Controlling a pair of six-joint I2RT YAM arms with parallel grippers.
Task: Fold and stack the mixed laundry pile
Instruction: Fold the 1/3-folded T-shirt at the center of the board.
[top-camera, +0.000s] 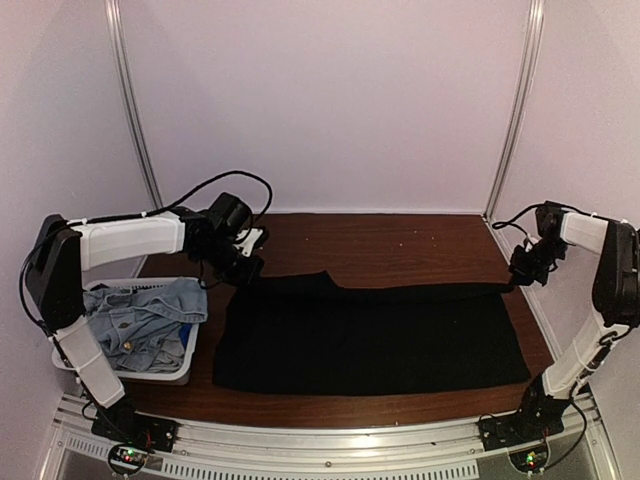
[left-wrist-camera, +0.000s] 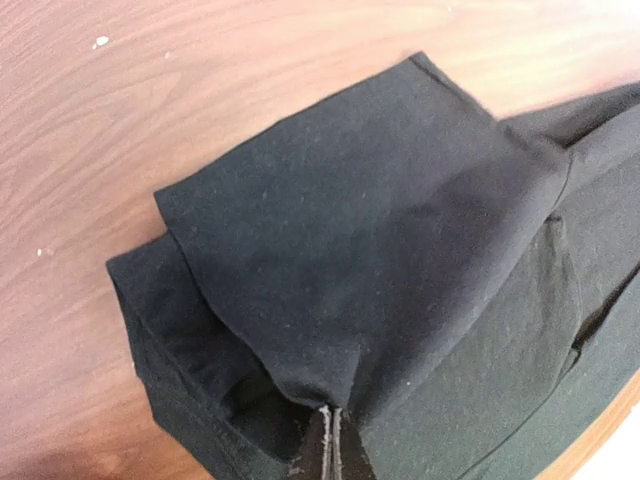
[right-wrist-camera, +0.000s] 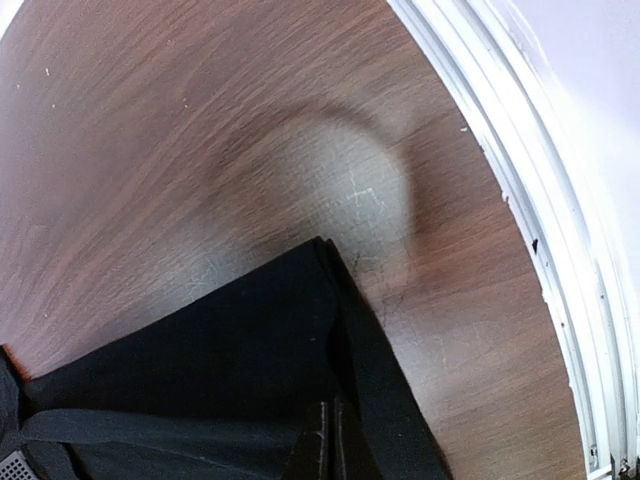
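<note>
Left gripper (top-camera: 247, 264): my jaws are pinched on the far-left edge of the black shirt (top-camera: 370, 340).
Right gripper (top-camera: 519, 277): my jaws are clamped on its far-right corner.
Shirt: spread across the table (top-camera: 400, 235), far edge raised between my grippers.
Done: nothing folded or stacked; I judge this the first fold.
Left: denim piece (top-camera: 140, 315) lies heaped in the basket (top-camera: 130, 373).
Writing: none readable.

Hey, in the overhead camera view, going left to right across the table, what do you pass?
White basket with the denim piece in it, left fingers, black shirt, right fingers; both pinch the shirt's far corners.
</note>
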